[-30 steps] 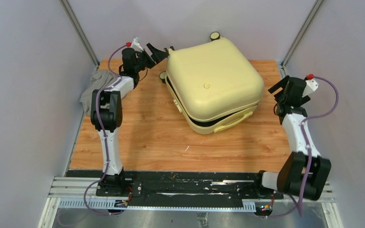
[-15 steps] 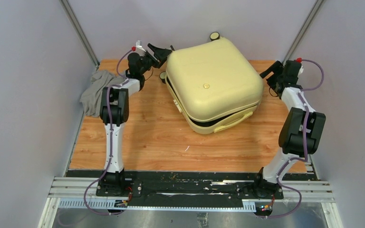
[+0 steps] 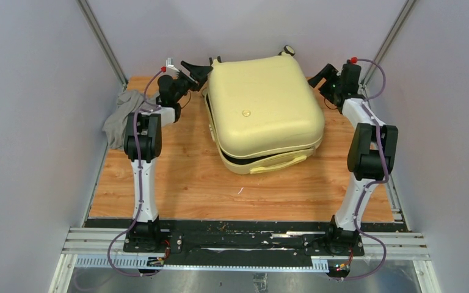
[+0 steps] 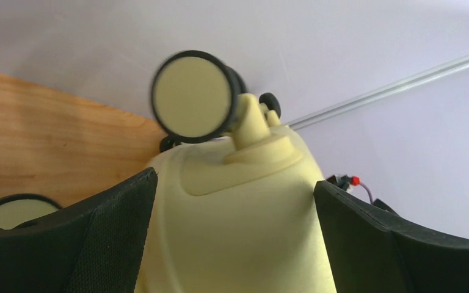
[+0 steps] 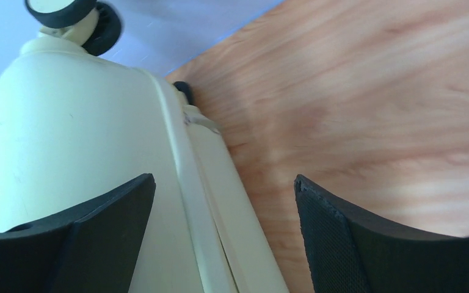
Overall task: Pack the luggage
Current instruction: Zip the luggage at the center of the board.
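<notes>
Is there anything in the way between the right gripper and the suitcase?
Nothing visible. The right gripper is open beside the far right edge of the luggage; the wrist view shows only shell and bare table ahead.

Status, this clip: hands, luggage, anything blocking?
Left hand open at luggage far-left corner. Right hand open at far-right. Luggage slightly ajar. Grey cloth outside, far left.

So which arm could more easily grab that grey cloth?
Left. The cloth lies at the table's left edge, right beside the left arm. The left gripper is open at the luggage's far-left corner; the right gripper is beyond the luggage, at its far-right corner.
</notes>
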Controlling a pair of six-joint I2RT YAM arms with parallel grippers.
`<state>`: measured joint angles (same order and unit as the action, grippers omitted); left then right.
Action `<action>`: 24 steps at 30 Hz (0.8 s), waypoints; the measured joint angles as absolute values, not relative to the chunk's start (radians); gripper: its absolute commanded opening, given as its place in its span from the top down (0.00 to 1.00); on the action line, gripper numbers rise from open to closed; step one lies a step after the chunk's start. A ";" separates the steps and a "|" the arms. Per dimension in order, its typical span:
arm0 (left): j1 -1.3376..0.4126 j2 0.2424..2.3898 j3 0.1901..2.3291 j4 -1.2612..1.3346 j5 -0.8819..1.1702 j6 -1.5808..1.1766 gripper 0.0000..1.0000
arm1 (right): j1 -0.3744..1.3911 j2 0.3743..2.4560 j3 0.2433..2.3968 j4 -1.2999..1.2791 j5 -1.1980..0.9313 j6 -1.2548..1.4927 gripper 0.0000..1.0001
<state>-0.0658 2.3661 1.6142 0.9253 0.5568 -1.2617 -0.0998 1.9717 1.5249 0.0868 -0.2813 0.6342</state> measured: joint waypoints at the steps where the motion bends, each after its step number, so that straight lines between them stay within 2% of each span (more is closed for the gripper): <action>1: -0.066 2.369 1.623 0.934 0.558 -1.264 0.00 | -0.086 1.992 1.550 0.091 -0.295 0.632 0.12; 10: -0.001 2.357 1.557 1.106 0.556 -1.257 0.00 | 0.035 2.162 1.711 0.062 -0.443 0.585 0.13; 18: 0.061 2.217 1.259 1.288 0.551 -1.301 0.00 | 0.083 2.233 1.828 0.037 -0.509 0.548 0.13; 21: 0.080 2.170 1.177 1.323 0.562 -1.320 0.00 | 0.094 2.236 1.835 0.035 -0.513 0.533 0.11; 24: 0.097 2.143 1.137 1.338 0.588 -1.346 0.00 | 0.098 2.203 1.791 0.036 -0.504 0.510 0.05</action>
<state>0.0971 2.1429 1.1366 1.3376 0.5877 -1.3457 0.0982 2.2032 1.7912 0.0364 -0.5037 0.5102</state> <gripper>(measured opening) 1.000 0.889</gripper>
